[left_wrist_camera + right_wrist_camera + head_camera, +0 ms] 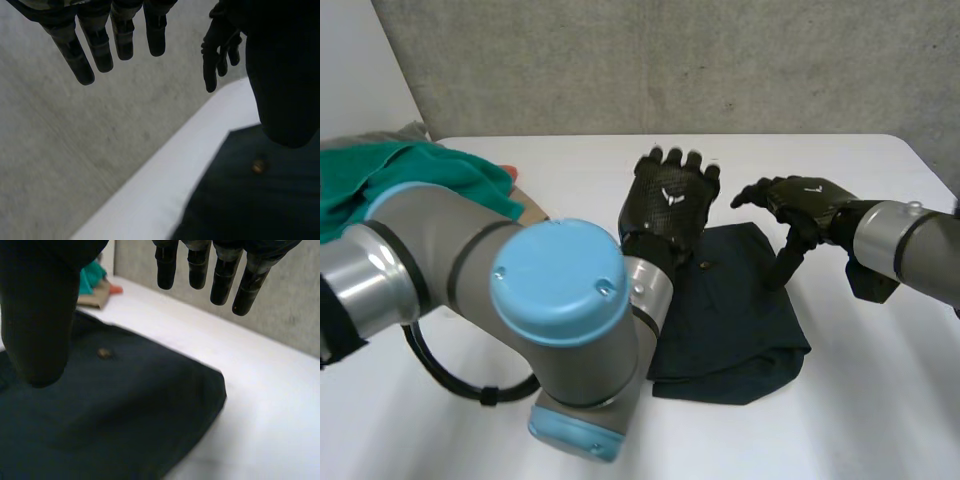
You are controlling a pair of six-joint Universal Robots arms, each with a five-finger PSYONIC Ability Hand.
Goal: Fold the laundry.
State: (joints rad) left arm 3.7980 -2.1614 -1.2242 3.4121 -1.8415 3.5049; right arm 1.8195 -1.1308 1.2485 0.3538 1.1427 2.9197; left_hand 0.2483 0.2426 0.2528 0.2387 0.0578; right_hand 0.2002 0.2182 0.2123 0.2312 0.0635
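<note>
Left hand [672, 200] open, hovering over far edge of dark navy folded cloth garment [730, 320] | right hand [802, 205] open above its far right corner | garment lies flat on white tabletop [880, 400] | next: pinch both far corners evenly, keep edges aligned.

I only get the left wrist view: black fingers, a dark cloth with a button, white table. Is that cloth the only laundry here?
Observer: No. A green garment lies heaped at the far left corner of the table, behind the left arm.
Operator: Is the other robot hand holding my dark cloth?
Observer: No. The right robot hand hangs over the far right corner of the dark cloth, fingers straight, holding nothing.
</note>
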